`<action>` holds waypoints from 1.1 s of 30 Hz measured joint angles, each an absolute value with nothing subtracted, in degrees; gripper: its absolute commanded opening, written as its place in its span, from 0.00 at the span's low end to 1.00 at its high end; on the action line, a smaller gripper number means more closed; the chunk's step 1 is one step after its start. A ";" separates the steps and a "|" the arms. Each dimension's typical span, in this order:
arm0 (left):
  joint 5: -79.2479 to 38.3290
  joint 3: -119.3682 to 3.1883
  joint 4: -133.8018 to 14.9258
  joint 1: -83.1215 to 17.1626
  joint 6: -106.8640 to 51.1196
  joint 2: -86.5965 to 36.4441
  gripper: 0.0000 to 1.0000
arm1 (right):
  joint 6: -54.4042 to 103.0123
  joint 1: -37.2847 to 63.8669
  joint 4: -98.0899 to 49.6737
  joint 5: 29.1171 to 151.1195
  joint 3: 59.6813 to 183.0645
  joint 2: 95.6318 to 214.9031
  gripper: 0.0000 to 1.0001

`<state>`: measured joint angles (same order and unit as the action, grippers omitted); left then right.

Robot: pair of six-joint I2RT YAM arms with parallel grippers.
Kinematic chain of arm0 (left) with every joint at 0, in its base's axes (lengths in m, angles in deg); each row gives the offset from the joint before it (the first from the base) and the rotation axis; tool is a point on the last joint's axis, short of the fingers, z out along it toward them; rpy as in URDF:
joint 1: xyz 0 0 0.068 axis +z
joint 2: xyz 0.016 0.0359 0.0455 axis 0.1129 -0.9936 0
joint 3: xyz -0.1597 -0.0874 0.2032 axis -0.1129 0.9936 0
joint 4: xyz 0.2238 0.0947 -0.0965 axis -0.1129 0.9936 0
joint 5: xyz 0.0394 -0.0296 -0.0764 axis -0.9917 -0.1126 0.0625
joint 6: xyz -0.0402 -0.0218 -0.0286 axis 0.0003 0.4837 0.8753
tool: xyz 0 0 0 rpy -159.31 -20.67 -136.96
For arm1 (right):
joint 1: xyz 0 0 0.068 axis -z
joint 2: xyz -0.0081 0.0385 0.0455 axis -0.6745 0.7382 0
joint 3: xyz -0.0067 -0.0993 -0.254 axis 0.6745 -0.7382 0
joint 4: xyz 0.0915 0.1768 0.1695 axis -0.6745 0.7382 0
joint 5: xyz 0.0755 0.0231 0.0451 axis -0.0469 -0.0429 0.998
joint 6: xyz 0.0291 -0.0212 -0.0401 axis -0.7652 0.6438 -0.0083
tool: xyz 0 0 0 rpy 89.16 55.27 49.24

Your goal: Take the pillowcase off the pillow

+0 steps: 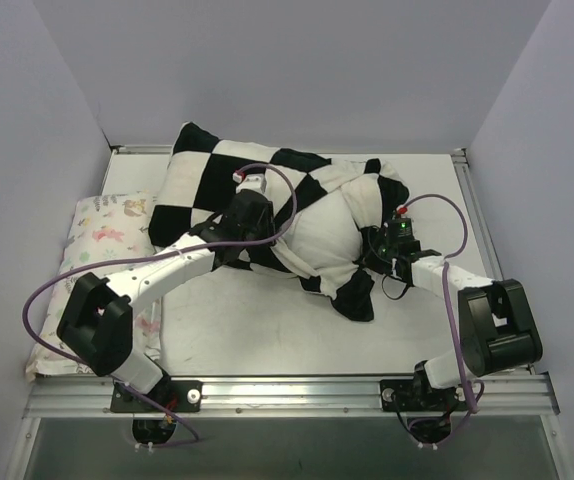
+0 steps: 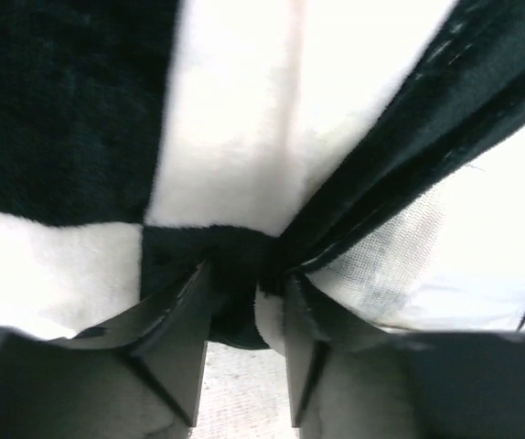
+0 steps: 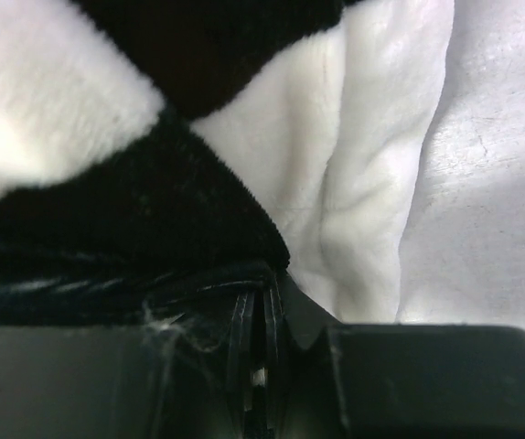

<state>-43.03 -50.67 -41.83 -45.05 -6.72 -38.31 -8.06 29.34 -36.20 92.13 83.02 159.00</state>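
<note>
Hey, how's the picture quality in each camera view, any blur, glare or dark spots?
Top view: evenly lit and sharp, soft shadows under the arms. Left wrist view: pillowcase too close, blurred, its white squares blown out; left fingers dark. Right wrist view: pillowcase plush sharper, right fingers nearly black.
</note>
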 measured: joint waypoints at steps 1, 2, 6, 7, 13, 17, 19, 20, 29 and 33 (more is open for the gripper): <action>-43.73 -51.81 -40.76 -45.70 -7.35 -38.31 0.58 | -8.06 29.31 -36.64 92.13 82.73 158.81 0.00; -44.21 -53.03 -39.86 -46.36 -7.88 -38.31 0.60 | -8.04 29.27 -37.01 92.11 82.51 158.61 0.00; -46.20 -57.82 -37.24 -49.42 -9.80 -38.31 0.68 | -7.99 28.81 -37.36 91.58 82.23 157.98 0.00; -46.52 -58.96 -36.56 -50.12 -10.20 -38.31 0.70 | -7.99 28.66 -37.36 91.41 82.23 157.91 0.00; -48.12 -65.75 -33.61 -55.52 -11.86 -38.31 0.82 | -7.91 28.33 -37.16 90.77 82.23 157.63 0.00; -49.58 -70.54 -32.67 -61.59 -12.10 -39.40 0.96 | -7.91 28.22 -36.86 90.55 82.23 157.23 0.00; -50.61 -72.83 -32.76 -64.17 -11.75 -41.37 0.97 | -7.91 28.05 -36.68 90.31 82.23 157.08 0.00; -50.87 -73.69 -32.95 -65.11 -11.40 -42.66 0.97 | -7.93 28.05 -36.55 90.29 82.23 156.97 0.00; -55.92 -76.46 -32.49 -65.15 -5.19 -60.95 0.98 | -8.10 28.00 -35.44 90.25 82.23 155.79 0.00; -56.40 -78.61 -32.36 -63.87 -3.36 -65.54 0.62 | -8.32 27.76 -34.37 90.29 82.23 155.16 0.00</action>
<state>-56.40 -78.61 -32.36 -63.87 -3.36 -65.54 -8.32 27.76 -34.37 90.29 82.23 155.16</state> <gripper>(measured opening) 0.902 0.060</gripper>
